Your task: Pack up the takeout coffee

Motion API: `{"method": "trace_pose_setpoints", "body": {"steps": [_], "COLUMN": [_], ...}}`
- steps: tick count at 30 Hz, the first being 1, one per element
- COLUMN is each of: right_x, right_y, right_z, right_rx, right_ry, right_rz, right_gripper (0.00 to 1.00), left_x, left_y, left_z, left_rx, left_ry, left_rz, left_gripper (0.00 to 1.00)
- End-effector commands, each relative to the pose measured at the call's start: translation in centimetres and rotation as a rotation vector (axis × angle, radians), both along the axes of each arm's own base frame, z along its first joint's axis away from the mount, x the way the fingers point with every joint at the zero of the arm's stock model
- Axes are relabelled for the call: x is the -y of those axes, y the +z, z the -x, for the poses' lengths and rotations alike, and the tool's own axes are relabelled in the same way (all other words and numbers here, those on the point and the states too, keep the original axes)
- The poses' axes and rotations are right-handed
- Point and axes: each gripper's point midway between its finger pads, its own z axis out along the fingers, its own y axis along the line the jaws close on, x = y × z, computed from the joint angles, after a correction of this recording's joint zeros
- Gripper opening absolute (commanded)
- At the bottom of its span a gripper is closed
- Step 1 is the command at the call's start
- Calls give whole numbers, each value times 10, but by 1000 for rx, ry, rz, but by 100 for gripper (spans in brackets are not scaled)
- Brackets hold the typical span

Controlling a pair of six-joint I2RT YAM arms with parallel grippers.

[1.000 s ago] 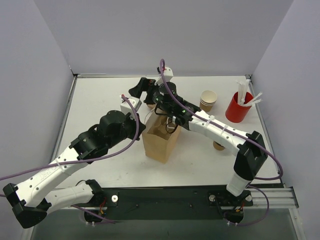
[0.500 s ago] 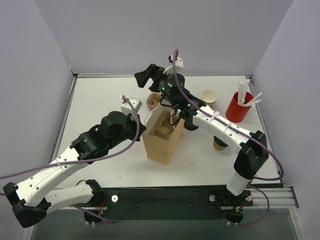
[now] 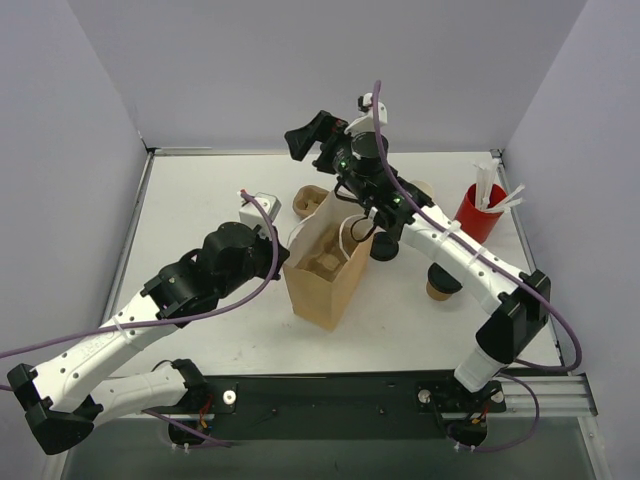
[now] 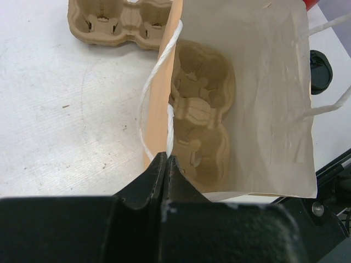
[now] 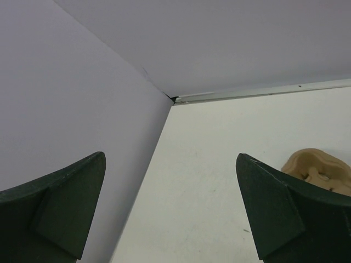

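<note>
The brown paper bag [image 3: 322, 285] stands open mid-table with a pulp cup carrier [image 3: 325, 262] inside; the left wrist view shows the bag [image 4: 269, 109] and the carrier [image 4: 200, 109] too. My left gripper [image 3: 281, 260] is shut on the bag's white string handle [image 4: 170, 123] at its left rim, jaws pressed together [image 4: 166, 158]. My right gripper [image 3: 306, 139] is open and empty, raised above the table's back, behind the bag; in its own view [image 5: 170, 211] it faces the back left corner. A small kraft-tan cup [image 3: 438, 291] stands right of the bag, partly under the right arm.
A second pulp carrier [image 3: 307, 203] [image 4: 118, 24] [image 5: 321, 169] lies behind the bag. A flat black lid [image 3: 385, 249] [image 4: 320, 64] lies right of the bag. A red cup [image 3: 474, 214] with white sticks stands at the back right. Grey walls enclose three sides.
My right gripper has risen from beside the bag's back rim and moved up and to the right, away from the bag. The left gripper and the bag have stayed put.
</note>
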Motion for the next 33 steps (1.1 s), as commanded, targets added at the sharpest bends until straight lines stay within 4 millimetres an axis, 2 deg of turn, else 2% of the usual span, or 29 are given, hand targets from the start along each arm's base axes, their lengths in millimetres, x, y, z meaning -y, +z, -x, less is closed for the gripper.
{"method": "trace_pose_setpoints", "body": {"steps": [1, 2, 3, 4, 9, 13, 17, 22, 27, 33], "right_x": [46, 49, 56, 62, 86, 109, 124, 140, 139, 99], "right_y": [50, 46, 55, 38, 26, 9, -10, -24, -26, -35], "right_z": [18, 20, 23, 28, 45, 62, 76, 95, 118, 146], "right_rx": [22, 5, 4, -51, -112, -177, -225, -280, -306, -329], "right_ry": [-103, -110, -127, -131, -166, -198, -211, -210, -140, 10], "right_rz": [38, 67, 78, 149, 283, 391, 465, 530, 542, 604], "right_gripper": [100, 100, 100, 100, 100, 100, 99, 98, 92, 75], "left_x": [0, -1, -1, -1, -3, -5, -6, -6, -5, -3], "left_y": [23, 25, 23, 24, 28, 31, 30, 29, 30, 30], "left_z": [-3, -4, -4, -5, -7, -6, -6, -7, -6, -6], "left_rx": [35, 39, 33, 35, 34, 40, 36, 31, 31, 31], "left_ry": [34, 39, 43, 46, 80, 93, 110, 129, 138, 150], "left_rz": [54, 56, 56, 61, 86, 108, 129, 138, 149, 161], "left_gripper": [0, 0, 0, 0, 0, 0, 0, 0, 0, 0]}}
